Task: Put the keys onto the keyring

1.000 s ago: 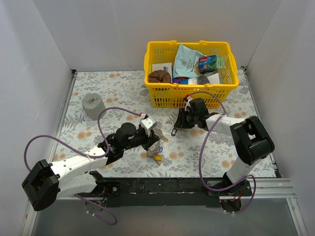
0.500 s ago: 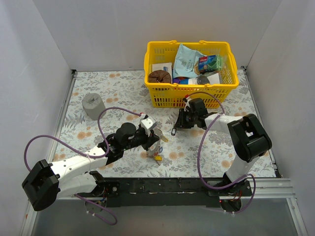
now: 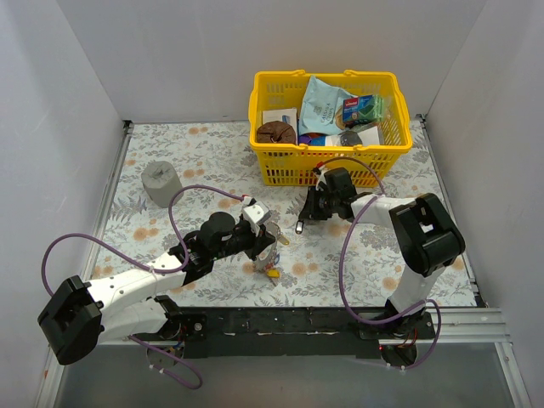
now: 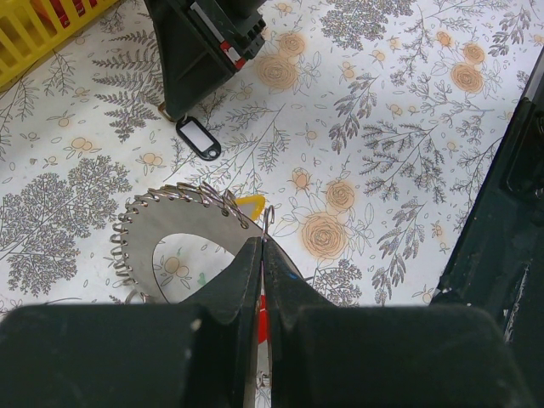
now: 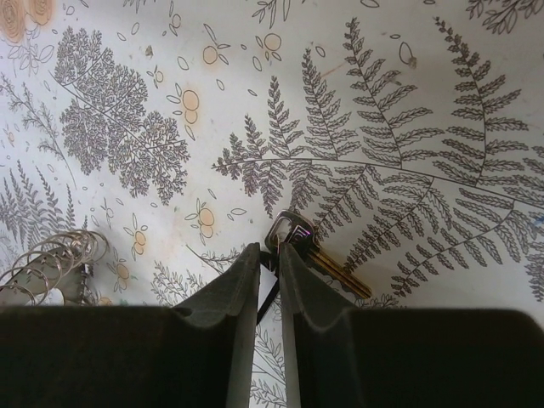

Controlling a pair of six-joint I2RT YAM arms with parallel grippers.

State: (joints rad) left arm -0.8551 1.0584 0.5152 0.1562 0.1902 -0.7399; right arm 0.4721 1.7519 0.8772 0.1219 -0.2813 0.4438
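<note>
At the far edge of the floral worktop (image 3: 204,153) you have a yellow basket (image 3: 289,166) loaded with packets. Left of it, well apart, stands a grey block (image 3: 161,183).

Your left end effector (image 4: 262,245) sits near the centre of the worktop. Its fingers are pressed together with no visible gap, clamped on the right-hand rim of the keyring (image 4: 170,217). The keyring is a flat silver ring with a wide hole and wire coils wound along its far and left edge. It is in that grip, well above the worktop. A yellow tag (image 4: 251,204) shows just beyond its rim, beside the fingertips.

Your right end effector (image 5: 270,248) is lowered to the worktop just near of the basket, right of and beyond the keyring. Its fingers are drawn to a narrow slit. One key (image 5: 293,234), silver-headed with a brassy blade, lies on the worktop with its head at the fingertips. You cannot tell from either wrist view whether the fingers actually pinch it. A black tag (image 4: 198,138) with a white label lies just beside that end effector's tip.
</note>
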